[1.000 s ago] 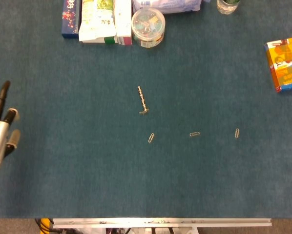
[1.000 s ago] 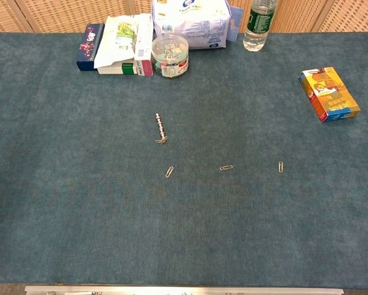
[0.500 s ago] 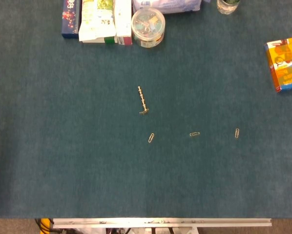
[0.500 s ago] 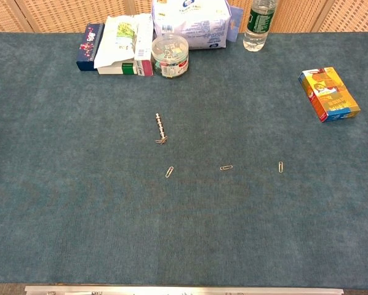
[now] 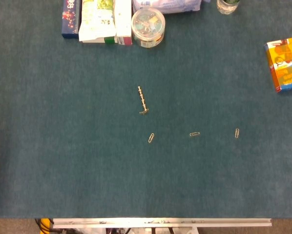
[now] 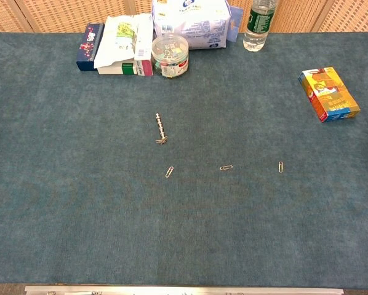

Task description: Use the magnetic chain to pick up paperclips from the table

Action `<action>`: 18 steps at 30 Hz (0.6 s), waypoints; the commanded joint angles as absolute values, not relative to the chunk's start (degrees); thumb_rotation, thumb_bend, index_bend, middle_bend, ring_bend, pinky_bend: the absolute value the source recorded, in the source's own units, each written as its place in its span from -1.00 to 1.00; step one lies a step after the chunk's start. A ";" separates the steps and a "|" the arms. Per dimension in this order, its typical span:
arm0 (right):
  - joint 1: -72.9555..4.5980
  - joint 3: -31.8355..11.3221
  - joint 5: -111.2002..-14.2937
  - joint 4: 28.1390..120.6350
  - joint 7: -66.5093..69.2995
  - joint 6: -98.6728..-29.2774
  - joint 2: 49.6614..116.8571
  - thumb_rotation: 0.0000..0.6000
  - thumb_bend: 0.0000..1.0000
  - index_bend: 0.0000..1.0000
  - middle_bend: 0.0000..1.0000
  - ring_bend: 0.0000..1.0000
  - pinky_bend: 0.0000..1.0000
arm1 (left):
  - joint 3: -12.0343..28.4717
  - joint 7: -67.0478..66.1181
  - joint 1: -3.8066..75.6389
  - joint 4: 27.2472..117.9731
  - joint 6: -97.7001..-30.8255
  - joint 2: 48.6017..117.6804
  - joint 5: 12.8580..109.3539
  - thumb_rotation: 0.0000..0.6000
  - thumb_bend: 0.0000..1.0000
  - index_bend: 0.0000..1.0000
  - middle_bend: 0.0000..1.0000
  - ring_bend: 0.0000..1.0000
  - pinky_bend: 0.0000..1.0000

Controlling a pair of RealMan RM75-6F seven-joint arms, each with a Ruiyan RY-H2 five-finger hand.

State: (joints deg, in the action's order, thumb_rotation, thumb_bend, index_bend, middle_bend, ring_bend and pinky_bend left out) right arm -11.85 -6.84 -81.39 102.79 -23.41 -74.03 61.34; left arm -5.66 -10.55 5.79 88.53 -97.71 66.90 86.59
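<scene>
The magnetic chain (image 5: 142,99) (image 6: 160,127) lies on the blue table mat near the middle, a short beaded strand with a paperclip (image 5: 144,111) (image 6: 162,141) stuck at its near end. Loose on the mat in front of it lie three paperclips: one to the left (image 5: 151,138) (image 6: 169,172), one in the middle (image 5: 195,134) (image 6: 226,167) and one to the right (image 5: 237,133) (image 6: 280,166). Neither hand shows in either view.
At the far edge stand a dark box (image 6: 88,46), a green and white box (image 6: 124,52), a round clear tub of clips (image 5: 148,27) (image 6: 170,56), a white bag (image 6: 191,23) and a bottle (image 6: 258,24). An orange box (image 5: 284,65) (image 6: 329,94) lies at the right.
My left hand, seen at the left edge of the head view a second ago, has withdrawn out of sight. The chain and the paperclips have not moved.
</scene>
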 commanded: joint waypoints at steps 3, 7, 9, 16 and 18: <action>-18.25 -8.46 -79.27 100.95 -25.78 -66.02 61.67 1.00 -0.70 -0.46 -0.66 -0.77 -0.62 | -4.92 -9.72 5.08 88.75 -97.79 66.35 87.47 1.00 -0.34 -0.01 -0.86 -1.00 -1.00; -22.99 -9.71 -78.24 98.71 -26.56 -60.98 63.25 1.00 -0.57 -0.45 -0.66 -0.77 -0.62 | -4.10 -9.27 4.38 88.99 -98.03 65.87 87.86 1.00 -0.34 0.00 -0.86 -1.00 -1.00; -25.39 -10.28 -77.87 97.55 -26.86 -58.61 64.30 1.00 -0.50 -0.45 -0.66 -0.77 -0.62 | -3.68 -9.11 4.03 89.08 -98.10 65.68 87.89 1.00 -0.34 0.01 -0.86 -1.00 -1.00; -33.20 -11.75 -77.68 92.44 -25.47 -51.51 68.89 1.00 -0.35 -0.43 -0.66 -0.77 -0.62 | -2.24 -9.18 2.90 89.61 -98.48 64.99 87.63 1.00 -0.34 0.03 -0.86 -1.00 -1.00; -35.14 -12.04 -77.91 90.52 -24.30 -49.89 70.36 1.00 -0.23 -0.43 -0.66 -0.77 -0.62 | -1.82 -9.29 2.60 89.74 -98.62 64.81 87.45 1.00 -0.34 0.03 -0.86 -1.00 -1.00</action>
State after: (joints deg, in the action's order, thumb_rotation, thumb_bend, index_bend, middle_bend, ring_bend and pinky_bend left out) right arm -33.45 -11.49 -77.83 92.24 -25.44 -51.53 68.83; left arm -1.91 -9.24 2.69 89.68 -98.56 64.88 87.52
